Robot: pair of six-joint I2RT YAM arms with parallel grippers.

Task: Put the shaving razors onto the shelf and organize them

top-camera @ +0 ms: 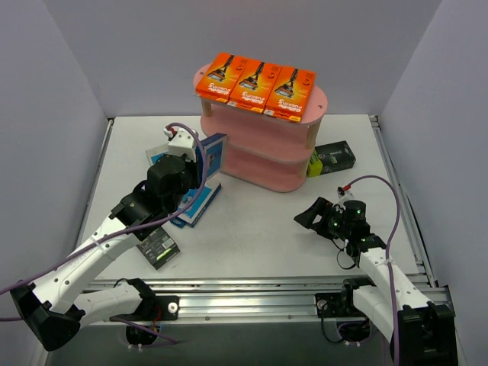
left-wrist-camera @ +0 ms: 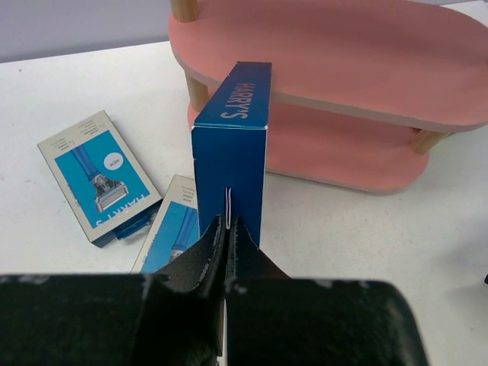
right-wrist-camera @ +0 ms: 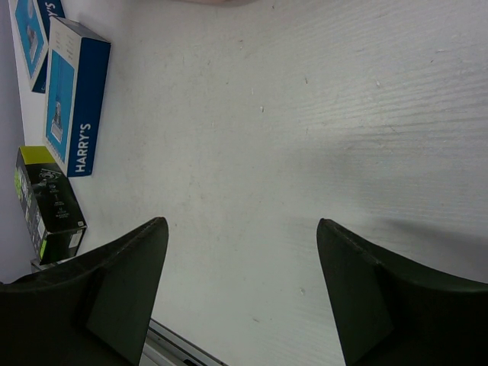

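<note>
Looking about a third done: three orange packs (top-camera: 255,85) sit in a row on the shelf (top-camera: 259,174) top tier, toward the desk's far edge. Still to go are the loose blue packs (left-wrist-camera: 95,175) toward the left edge, a black pack (top-camera: 158,248) near the front-left corner, and another black one (top-camera: 332,158) beside the shelf on the right-edge side. The left gripper (left-wrist-camera: 227,229) pinches an upright blue pack (left-wrist-camera: 232,152) by its near end, just short of the middle tier. The right gripper (right-wrist-camera: 242,252) has its jaws spread with nothing between them, over bare desk.

The left tool (left-wrist-camera: 227,230) pinches a blue razor pack (left-wrist-camera: 232,152) (HARRY'S on its top edge) upright before the pink shelf (left-wrist-camera: 366,69). Two blue-and-white packs (left-wrist-camera: 99,175) (left-wrist-camera: 171,238) lie on the bench (left-wrist-camera: 343,229).
</note>
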